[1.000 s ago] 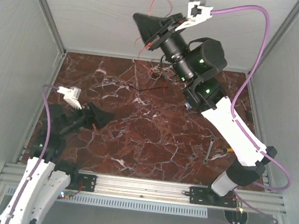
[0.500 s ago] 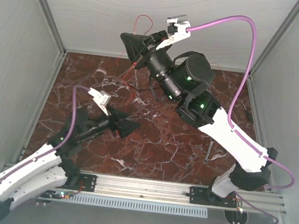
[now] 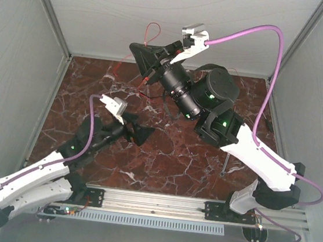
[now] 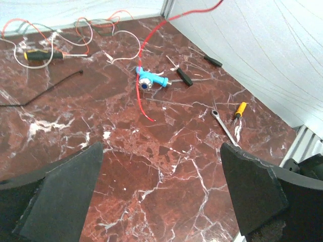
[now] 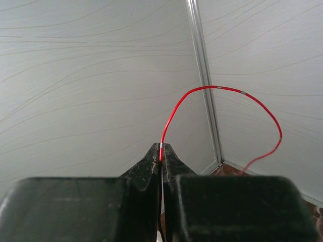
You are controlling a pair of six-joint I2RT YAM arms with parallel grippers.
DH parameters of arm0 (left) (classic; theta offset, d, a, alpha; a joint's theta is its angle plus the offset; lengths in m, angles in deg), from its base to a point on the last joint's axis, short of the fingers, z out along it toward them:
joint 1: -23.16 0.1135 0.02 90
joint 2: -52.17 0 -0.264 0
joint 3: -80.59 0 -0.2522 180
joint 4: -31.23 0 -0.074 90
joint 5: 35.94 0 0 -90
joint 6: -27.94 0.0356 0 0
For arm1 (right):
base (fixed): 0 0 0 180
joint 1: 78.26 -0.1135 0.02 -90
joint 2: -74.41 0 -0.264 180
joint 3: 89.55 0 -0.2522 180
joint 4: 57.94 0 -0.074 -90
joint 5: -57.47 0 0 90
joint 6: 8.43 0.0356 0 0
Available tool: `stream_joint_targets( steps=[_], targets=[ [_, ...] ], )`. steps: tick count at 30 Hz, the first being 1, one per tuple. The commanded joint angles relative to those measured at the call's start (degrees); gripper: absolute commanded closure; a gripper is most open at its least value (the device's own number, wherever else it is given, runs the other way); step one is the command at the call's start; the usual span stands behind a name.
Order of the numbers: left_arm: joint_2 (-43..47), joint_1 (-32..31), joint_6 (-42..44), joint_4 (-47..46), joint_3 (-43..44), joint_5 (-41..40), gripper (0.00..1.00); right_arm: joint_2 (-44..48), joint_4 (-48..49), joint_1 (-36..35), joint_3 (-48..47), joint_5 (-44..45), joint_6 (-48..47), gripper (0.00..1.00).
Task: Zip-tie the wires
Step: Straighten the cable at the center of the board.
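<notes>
Red thread-thin strand pinched in the right gripper; left gripper spread wide.
Orange-red, white and pale pink wires lie tangled at the far edge of the dark red marble table, beside a yellow-and-black screwdriver. Another strand hangs loose from the closed right jaws, high against the white back wall. The left gripper hovers well above the marble, holding nothing.

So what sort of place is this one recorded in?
Probably a boxed-in robot test cell rather than a home: plain white panel walls, a marble-look tabletop strewn with wires and hand tools, and an aluminium mounting rail along the near edge.
</notes>
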Motion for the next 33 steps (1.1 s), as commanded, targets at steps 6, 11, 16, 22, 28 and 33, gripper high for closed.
stream_joint_targets(
  steps=[6, 11, 16, 22, 28, 33],
  targets=[
    [-1.0, -0.4, 8.7, -7.0, 2.8, -0.8, 0.00, 3.2, 2.0, -0.8, 1.3, 0.7, -0.5, 1.00],
    [-7.2, -0.4, 8.2, -12.3, 3.7, 2.1, 0.02, 3.6, 1.6, -1.3, 1.3, -0.4, 1.1, 1.00],
    [-13.9, -0.4, 7.6, -12.2, 7.7, -5.3, 0.26, 4.1, 1.2, -2.3, 1.2, -0.6, 1.3, 1.00],
    [-16.3, -0.5, 9.6, -12.5, 8.2, -11.2, 1.00, 5.8, -0.1, -2.9, 1.7, -0.8, 2.3, 1.00],
    [-12.7, -0.5, 10.6, -10.7, 6.0, -11.5, 1.00, 8.7, 2.1, -2.9, 5.9, 1.0, 1.2, 1.00],
    [-9.9, -0.5, 10.1, 0.6, 8.6, -10.2, 1.00, 11.0, 5.1, -2.9, 10.4, 6.1, -3.2, 1.00]
  ],
)
